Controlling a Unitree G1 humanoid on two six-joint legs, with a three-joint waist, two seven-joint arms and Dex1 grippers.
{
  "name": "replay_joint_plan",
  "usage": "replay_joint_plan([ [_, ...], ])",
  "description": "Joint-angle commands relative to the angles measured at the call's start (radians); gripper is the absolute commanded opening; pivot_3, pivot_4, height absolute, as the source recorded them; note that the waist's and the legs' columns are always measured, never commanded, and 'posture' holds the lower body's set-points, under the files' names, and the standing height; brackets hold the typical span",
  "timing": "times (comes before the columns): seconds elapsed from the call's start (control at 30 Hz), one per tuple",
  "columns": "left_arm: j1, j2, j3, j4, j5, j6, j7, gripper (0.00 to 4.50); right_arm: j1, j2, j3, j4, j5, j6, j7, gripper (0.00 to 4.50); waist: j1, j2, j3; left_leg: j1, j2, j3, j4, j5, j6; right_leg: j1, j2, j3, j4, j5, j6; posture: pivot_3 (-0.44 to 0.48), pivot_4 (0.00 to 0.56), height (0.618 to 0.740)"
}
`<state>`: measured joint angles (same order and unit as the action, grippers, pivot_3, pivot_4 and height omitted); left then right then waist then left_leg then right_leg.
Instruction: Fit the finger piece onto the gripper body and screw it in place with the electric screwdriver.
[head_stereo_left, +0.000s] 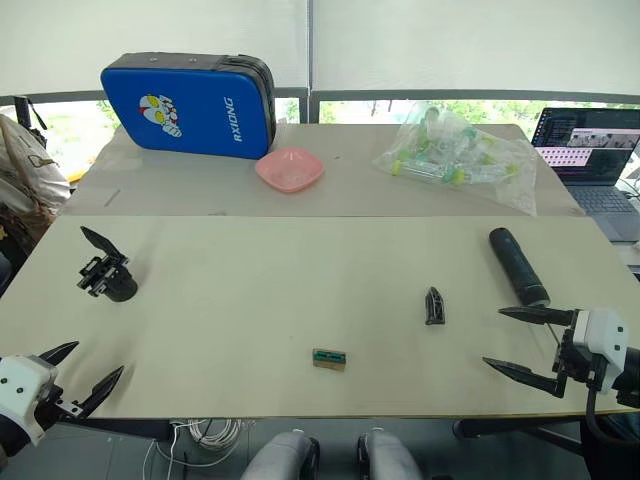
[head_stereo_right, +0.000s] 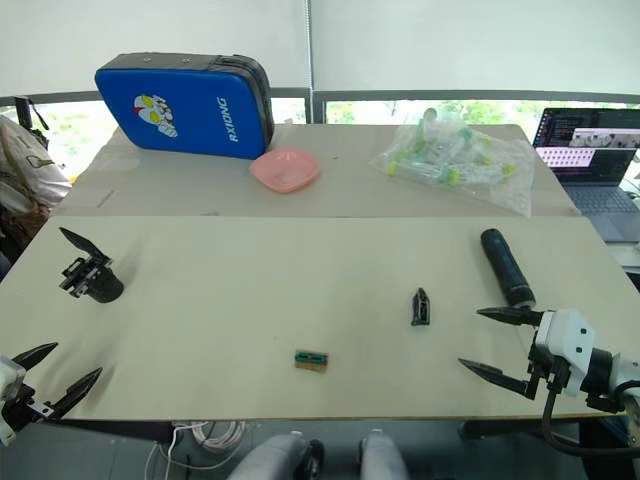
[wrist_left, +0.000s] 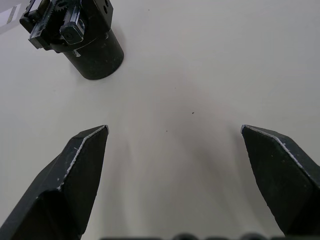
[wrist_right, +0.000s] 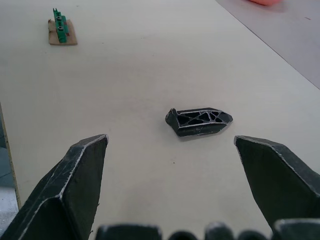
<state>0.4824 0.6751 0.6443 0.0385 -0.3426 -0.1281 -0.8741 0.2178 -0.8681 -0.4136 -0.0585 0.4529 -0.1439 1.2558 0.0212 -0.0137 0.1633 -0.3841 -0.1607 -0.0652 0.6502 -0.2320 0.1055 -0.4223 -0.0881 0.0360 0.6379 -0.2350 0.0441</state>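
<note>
Broadly, the desk (head_stereo_left: 300, 300) is a wide pale board with much bare room across its middle and front. A second desk surface behind it carries the blue case (head_stereo_left: 190, 105), a bag of tubes (head_stereo_left: 460, 150) and a pink dish (head_stereo_left: 289, 168); a laptop (head_stereo_left: 590, 150) sits at the far right. None of these crowd the front board.

The screwdriver (head_stereo_left: 518, 266) lies near the right edge, its bit end pointing toward the front, just beside the upper finger of the right claw (head_stereo_left: 520, 340). That claw hangs over the front right corner, spread wide and empty, aimed inward toward the finger piece (head_stereo_left: 433, 305). The left claw (head_stereo_left: 85, 370) sits at the front left corner, partly past the edge, also spread wide with nothing between its fingers.

The gripper body (head_stereo_left: 105, 272) stands near the left edge, its pointed finger tilted up and back, well apart from everything else. The finger piece lies on its side right of centre, between screwdriver and the small green block (head_stereo_left: 329, 358), which rests near the front edge at the middle. Open board surrounds each.
</note>
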Motion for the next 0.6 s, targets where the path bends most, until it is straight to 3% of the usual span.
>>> replay_joint_plan([
  [0.03, 0.011, -0.006, 0.058, -0.013, -0.053, 0.024, 0.02, 4.5, -0.027, 0.016, -0.004, -0.042, 0.026, 0.012, -0.031, 4.47, 0.0, 0.0, 0.0, 0.0, 0.0, 0.0, 0.0, 0.0, 0.0, 0.0, 0.0, 0.0, 0.0, 0.0, 0.0, 0.0, 0.15, 0.74],
  [0.17, 0.015, -0.09, 0.176, -0.021, -0.213, 0.108, 0.085, 4.5, -0.086, 0.093, 0.035, -0.164, 0.101, 0.061, -0.098, 4.47, -0.016, -0.002, 0.0, 0.0, 0.001, 0.0, 0.0, 0.0, 0.0, -0.001, 0.0, 0.0, 0.001, 0.0, 0.0, 0.0, 0.15, 0.74],
  [0.37, 0.01, -0.175, 0.261, 0.039, -0.257, 0.114, 0.191, 4.5, -0.163, 0.186, 0.072, -0.28, 0.189, 0.059, -0.118, 4.47, -0.008, -0.004, 0.0, 0.001, 0.001, 0.0, 0.0, 0.0, -0.001, -0.001, 0.0, -0.002, 0.001, 0.0, 0.0, 0.0, 0.15, 0.74],
  [0.6, 0.001, -0.201, 0.266, 0.042, -0.302, 0.124, 0.202, 4.5, -0.194, 0.237, 0.146, -0.318, 0.158, -0.022, -0.084, 4.47, 0.007, -0.011, -0.002, 0.001, 0.001, 0.0, 0.0, 0.0, -0.001, 0.0, 0.0, -0.004, -0.003, 0.003, 0.0, 0.0, 0.15, 0.74],
])
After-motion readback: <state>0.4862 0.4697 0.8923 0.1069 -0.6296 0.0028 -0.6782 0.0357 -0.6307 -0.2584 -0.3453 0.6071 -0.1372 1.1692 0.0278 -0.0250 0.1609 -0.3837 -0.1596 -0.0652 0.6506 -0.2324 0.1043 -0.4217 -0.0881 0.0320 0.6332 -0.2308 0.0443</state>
